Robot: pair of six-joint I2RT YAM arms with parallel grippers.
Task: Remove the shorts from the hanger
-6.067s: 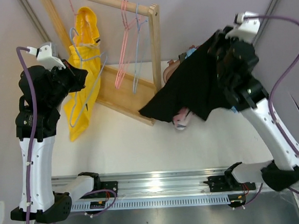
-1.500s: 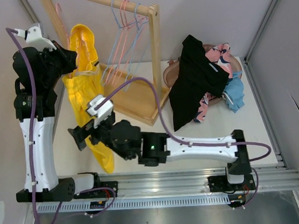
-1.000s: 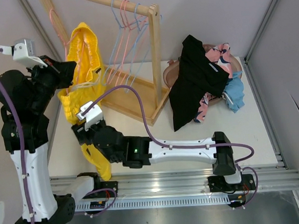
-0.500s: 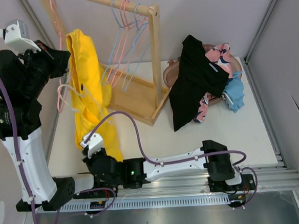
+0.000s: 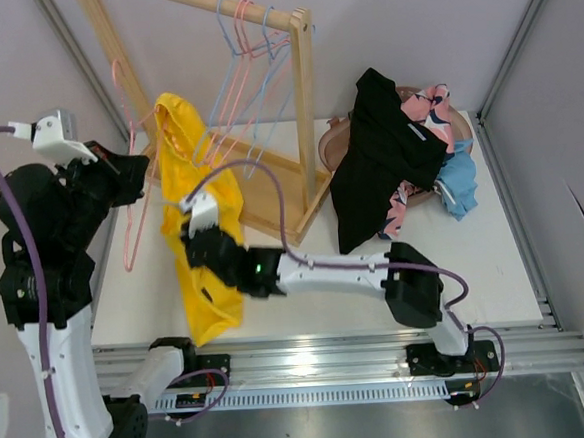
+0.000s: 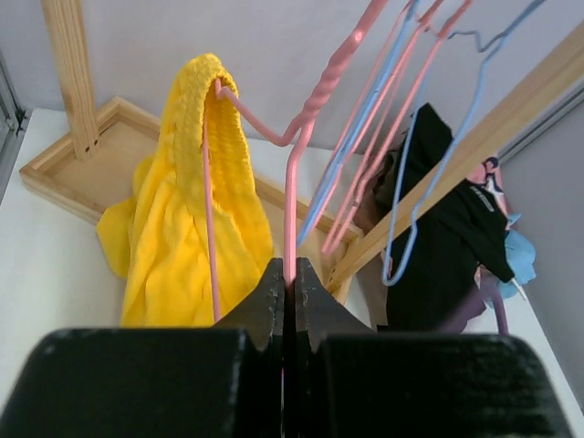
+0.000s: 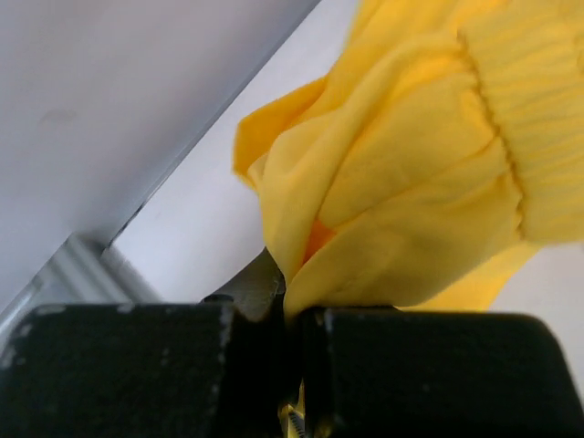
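Note:
The yellow shorts (image 5: 199,200) hang by their waistband from one arm of a pink hanger (image 5: 128,215), left of the wooden rack. My left gripper (image 5: 136,172) is shut on the hanger's near arm; the left wrist view shows the jaws (image 6: 288,274) clamped on the pink wire (image 6: 291,196), with the shorts (image 6: 182,228) draped over the hanger's far arm. My right gripper (image 5: 196,252) is shut on a fold of the shorts' lower part, and the yellow cloth (image 7: 411,182) fills the right wrist view above the jaws (image 7: 297,306).
The wooden rack (image 5: 306,108) stands at the back, with several pink and blue hangers (image 5: 245,42) on its rail. A basket (image 5: 446,133) with a black garment (image 5: 383,152) and other clothes sits at the right. The arms' metal rail (image 5: 332,362) runs along the near edge.
The right arm left the basket and took hold of the shorts. In the last half second it moved away from the near edge. The left gripper moved a little with the hanger.

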